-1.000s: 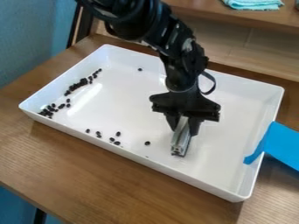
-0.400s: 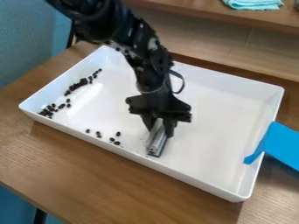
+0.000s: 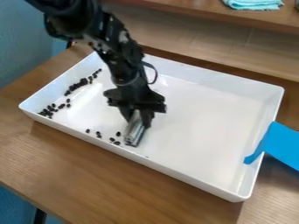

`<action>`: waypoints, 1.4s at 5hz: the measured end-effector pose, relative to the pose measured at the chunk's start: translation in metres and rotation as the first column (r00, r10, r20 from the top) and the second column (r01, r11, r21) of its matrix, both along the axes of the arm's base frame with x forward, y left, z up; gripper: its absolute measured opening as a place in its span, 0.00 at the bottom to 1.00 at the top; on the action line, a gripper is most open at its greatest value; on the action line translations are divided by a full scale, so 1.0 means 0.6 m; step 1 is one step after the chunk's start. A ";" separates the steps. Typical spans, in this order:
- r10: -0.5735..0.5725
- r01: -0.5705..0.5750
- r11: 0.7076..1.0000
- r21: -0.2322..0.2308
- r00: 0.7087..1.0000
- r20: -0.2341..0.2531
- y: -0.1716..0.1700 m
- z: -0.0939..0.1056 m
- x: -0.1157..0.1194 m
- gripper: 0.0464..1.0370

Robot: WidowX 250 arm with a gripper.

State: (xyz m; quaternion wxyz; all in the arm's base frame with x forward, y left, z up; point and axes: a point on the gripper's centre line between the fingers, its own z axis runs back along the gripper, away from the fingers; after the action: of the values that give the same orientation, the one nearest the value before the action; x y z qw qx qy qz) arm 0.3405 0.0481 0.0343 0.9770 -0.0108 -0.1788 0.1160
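Metal bar [image 3: 135,131] nearer the beans [image 3: 117,143]

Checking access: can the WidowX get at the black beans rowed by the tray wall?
Probably, with the silver bar in its hand: only tray floor between; wall beside the beans may cramp it.

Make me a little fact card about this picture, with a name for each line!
gripper: over the tray, holding a silver metal bar
gripper place: toward the tray's near left part
tray: white, shallow, on a wooden table
black beans: mostly along the tray's left side, a few just left of the bar
tape: blue, stuck on the tray's right wall
cloth: teal, on the shelf behind
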 end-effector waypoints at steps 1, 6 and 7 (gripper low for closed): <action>0.012 -0.012 1.000 0.017 1.000 0.010 0.041 0.003 -0.012 0.34; 0.101 -0.106 0.985 0.136 0.994 0.043 0.239 0.015 -0.052 0.34; 0.092 -0.096 0.989 0.109 0.995 0.042 0.243 0.021 -0.053 0.34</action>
State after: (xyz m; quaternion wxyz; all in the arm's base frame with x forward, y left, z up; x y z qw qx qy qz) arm 0.3086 0.1939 0.0467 0.9660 0.0495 -0.2034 0.1517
